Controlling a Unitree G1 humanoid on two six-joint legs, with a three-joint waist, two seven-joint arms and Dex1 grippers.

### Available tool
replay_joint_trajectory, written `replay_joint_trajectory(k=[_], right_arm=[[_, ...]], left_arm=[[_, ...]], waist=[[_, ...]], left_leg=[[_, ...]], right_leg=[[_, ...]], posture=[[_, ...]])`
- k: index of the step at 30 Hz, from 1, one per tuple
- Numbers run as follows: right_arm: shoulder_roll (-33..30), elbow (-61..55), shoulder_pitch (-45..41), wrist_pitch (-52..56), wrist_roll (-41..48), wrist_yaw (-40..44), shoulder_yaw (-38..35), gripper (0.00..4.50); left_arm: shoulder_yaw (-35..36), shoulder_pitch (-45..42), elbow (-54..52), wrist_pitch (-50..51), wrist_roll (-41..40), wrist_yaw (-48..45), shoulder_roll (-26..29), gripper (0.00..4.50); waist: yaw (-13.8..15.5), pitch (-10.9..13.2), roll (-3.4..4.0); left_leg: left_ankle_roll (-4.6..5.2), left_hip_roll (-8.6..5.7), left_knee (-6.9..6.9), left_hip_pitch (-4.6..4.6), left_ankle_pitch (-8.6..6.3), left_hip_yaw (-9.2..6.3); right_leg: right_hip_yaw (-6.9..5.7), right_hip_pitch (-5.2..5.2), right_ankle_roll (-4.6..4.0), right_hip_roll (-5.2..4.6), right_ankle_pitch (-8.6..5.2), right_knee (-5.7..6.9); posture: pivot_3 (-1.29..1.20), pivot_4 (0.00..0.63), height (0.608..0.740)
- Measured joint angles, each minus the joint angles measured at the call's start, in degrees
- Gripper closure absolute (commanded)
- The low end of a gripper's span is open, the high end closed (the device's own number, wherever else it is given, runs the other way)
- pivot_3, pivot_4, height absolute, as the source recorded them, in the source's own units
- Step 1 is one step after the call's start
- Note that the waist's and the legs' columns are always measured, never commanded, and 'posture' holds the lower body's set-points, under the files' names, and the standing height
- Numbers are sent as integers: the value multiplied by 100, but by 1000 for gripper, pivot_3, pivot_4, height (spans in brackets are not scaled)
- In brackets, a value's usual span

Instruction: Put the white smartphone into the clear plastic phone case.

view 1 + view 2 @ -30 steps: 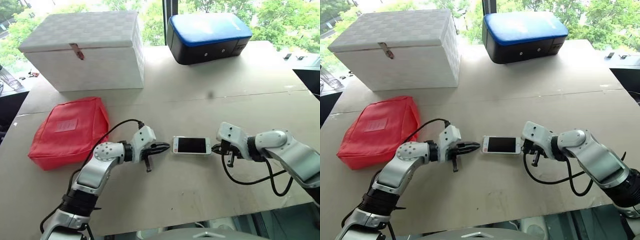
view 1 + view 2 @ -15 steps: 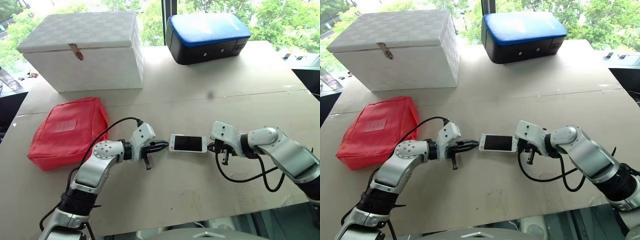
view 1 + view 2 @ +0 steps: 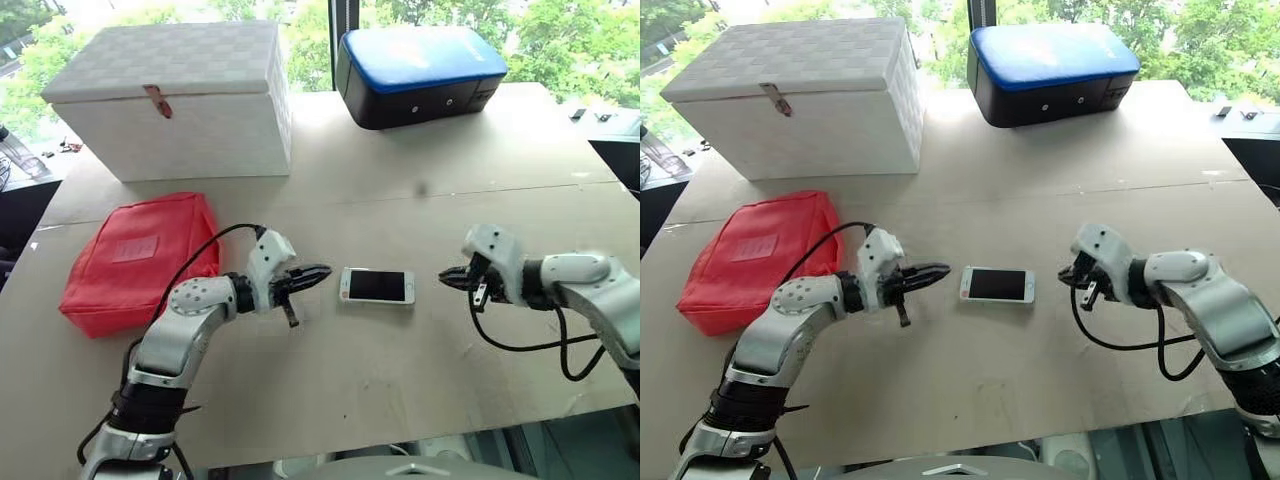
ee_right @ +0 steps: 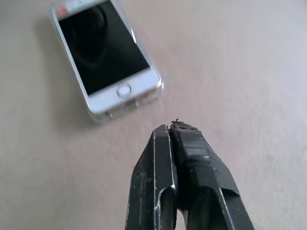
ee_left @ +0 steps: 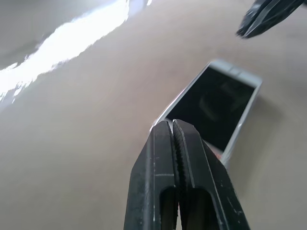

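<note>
The white smartphone (image 3: 377, 286) lies flat, screen up, in the middle of the tan table (image 3: 400, 380). Around its home-button end a glossy see-through rim shows, the clear plastic phone case (image 4: 125, 112), with the phone seated in it. My left gripper (image 3: 322, 271) is shut and empty, hovering a short way off the phone's left end. Shut and empty too, my right gripper (image 3: 445, 279) hangs a little farther off the phone's right end, clear of it. In the left wrist view my left gripper (image 5: 171, 123) points over the phone (image 5: 211, 108); in the right wrist view my right gripper (image 4: 175, 125) points at the phone (image 4: 103, 52).
A red fabric pouch (image 3: 135, 260) lies at the left. A white woven box (image 3: 170, 100) with a lid stands at the back left, a blue-topped black case (image 3: 420, 75) at the back middle. The table's front edge runs close under my arms.
Both grippers have drawn back from the phone's ends and risen, the right one pulling away to the right. The phone lies slightly further left than a second ago.
</note>
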Motion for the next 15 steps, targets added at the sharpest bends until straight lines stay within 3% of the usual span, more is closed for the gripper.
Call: replay_joint_trajectory(k=[9, 15], right_arm=[[768, 471, -487, -103, -65, -460, 650, 4500], [788, 867, -778, -235, -233, -351, 1101, 4500]], left_arm=[[-920, -343, 575, 31, 523, -67, -113, 4420], [-1050, -370, 870, -351, 758, -167, -165, 4420]], waist=[[3, -1, -1], [14, -1, -1]], left_leg=[[1, -1, 5, 4, 2, 4], [1, -4, 6, 1, 1, 4]], right_leg=[[6, 2, -2, 8, 1, 10], [9, 2, -3, 5, 1, 8]], posture=[[0, 150, 740], [0, 150, 740]])
